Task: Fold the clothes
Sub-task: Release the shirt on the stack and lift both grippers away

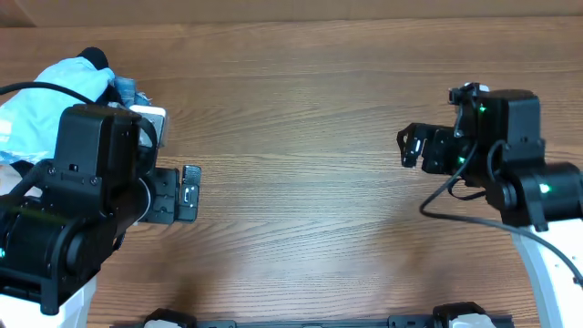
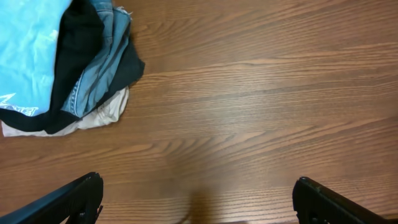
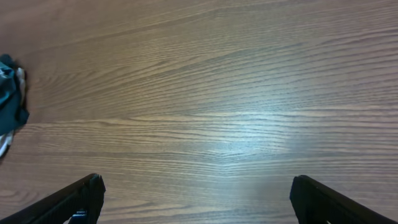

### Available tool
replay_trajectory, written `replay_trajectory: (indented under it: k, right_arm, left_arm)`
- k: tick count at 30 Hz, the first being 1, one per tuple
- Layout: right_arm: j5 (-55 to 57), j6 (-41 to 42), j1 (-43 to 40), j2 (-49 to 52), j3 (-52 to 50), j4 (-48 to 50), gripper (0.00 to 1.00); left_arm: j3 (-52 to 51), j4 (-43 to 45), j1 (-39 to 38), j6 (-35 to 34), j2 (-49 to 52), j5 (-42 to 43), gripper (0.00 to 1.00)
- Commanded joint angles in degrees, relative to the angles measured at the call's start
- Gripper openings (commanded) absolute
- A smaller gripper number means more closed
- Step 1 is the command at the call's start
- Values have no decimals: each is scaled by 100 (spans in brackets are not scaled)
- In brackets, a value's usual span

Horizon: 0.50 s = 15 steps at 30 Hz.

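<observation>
A pile of clothes lies at the table's far left. On top is a light sky-blue T-shirt [image 1: 50, 91] [image 2: 28, 50] with white lettering; under it are a black garment [image 2: 81, 37], a denim-blue garment [image 2: 102, 59] and a cream garment [image 2: 102, 115]. The left arm partly hides the pile from above. My left gripper [image 1: 189, 192] [image 2: 198, 199] is open and empty over bare wood, to the right of the pile. My right gripper [image 1: 410, 146] [image 3: 196, 196] is open and empty at the right side. A dark edge of the pile [image 3: 9, 93] shows in the right wrist view.
The wooden tabletop [image 1: 301, 137] stretches between the two arms. The left arm's black body [image 1: 82, 200] covers the front left. The right arm's base [image 1: 537, 191] stands at the right edge.
</observation>
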Motion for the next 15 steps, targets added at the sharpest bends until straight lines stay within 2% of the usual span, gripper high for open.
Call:
replay_trajectory:
  k: [1,10,15]
  right_arm:
    - [26,-22,4,26,87,343,100]
    - [-98,-22,4,-555,120,1585,100]
    - [11,-26,2,-619,120,1823,100]
  left_arm:
    - [-50,9,-26,-120,70,-111,100]
    - [-50,9,-26,-120,157,-111,100]
    - [-50,9,-24,-120,157,-111,100]
